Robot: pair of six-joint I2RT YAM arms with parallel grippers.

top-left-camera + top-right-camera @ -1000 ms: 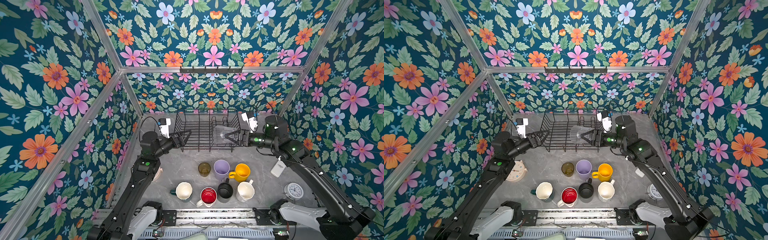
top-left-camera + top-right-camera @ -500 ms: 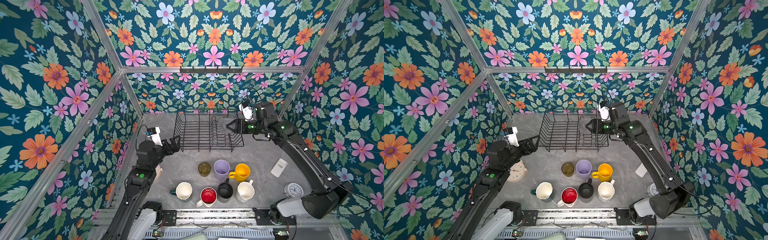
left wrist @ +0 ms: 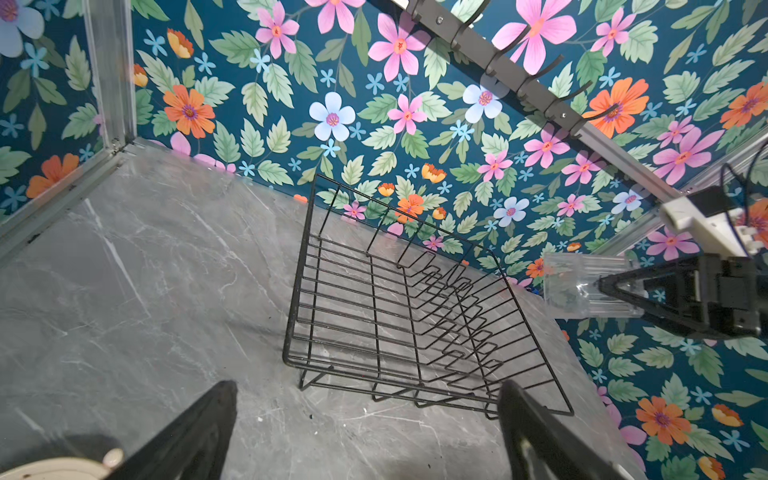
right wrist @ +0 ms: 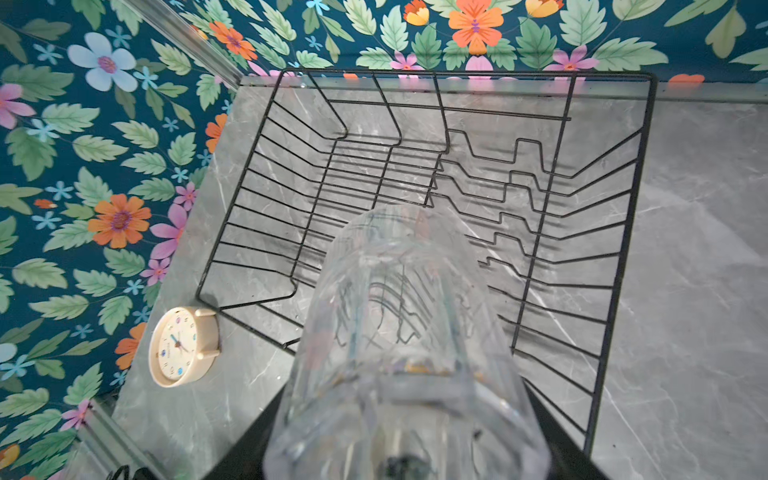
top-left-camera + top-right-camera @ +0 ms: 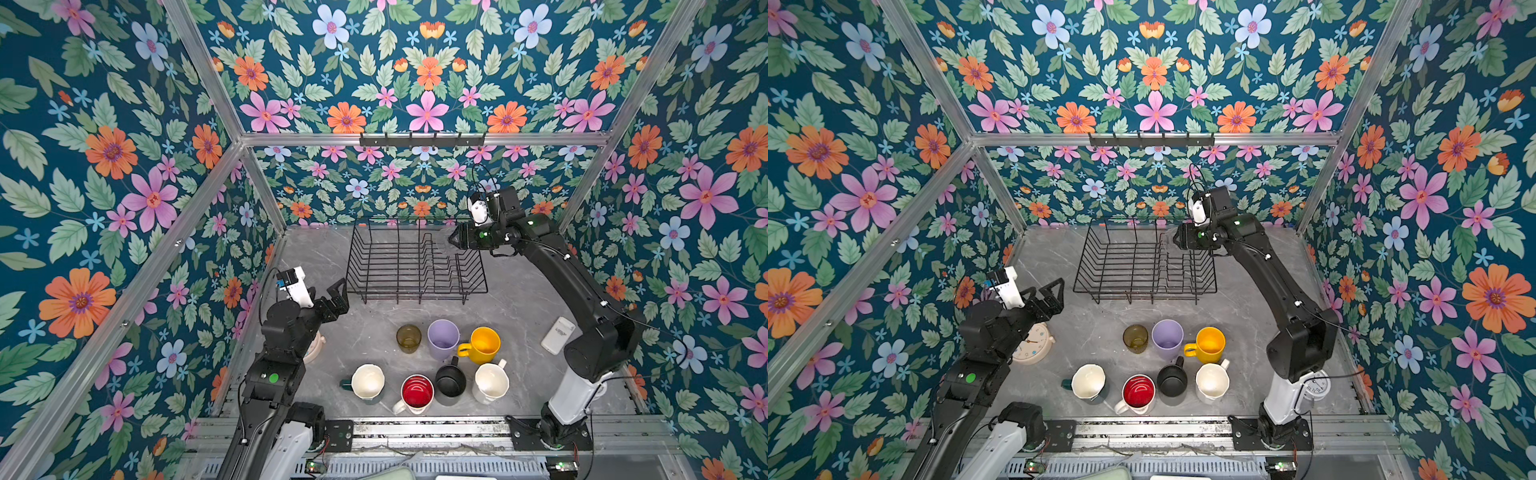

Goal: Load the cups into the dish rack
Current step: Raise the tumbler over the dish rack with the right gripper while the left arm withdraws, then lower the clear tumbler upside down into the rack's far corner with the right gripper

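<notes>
Right pincer (image 5: 452, 240) pinches clear glass (image 3: 573, 286) over dish rack (image 5: 399, 266) near right rim; left pincer (image 3: 365, 388) spread.

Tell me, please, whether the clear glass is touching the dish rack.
Apart: the left wrist view shows a gap between the clear glass, held in the right claw, and the dish rack.

Left arm sits folded low, left tool (image 5: 337, 293) spread wide; right arm stretches out, right tool (image 5: 455, 240) clamping a clear glass (image 3: 577, 286).
</notes>
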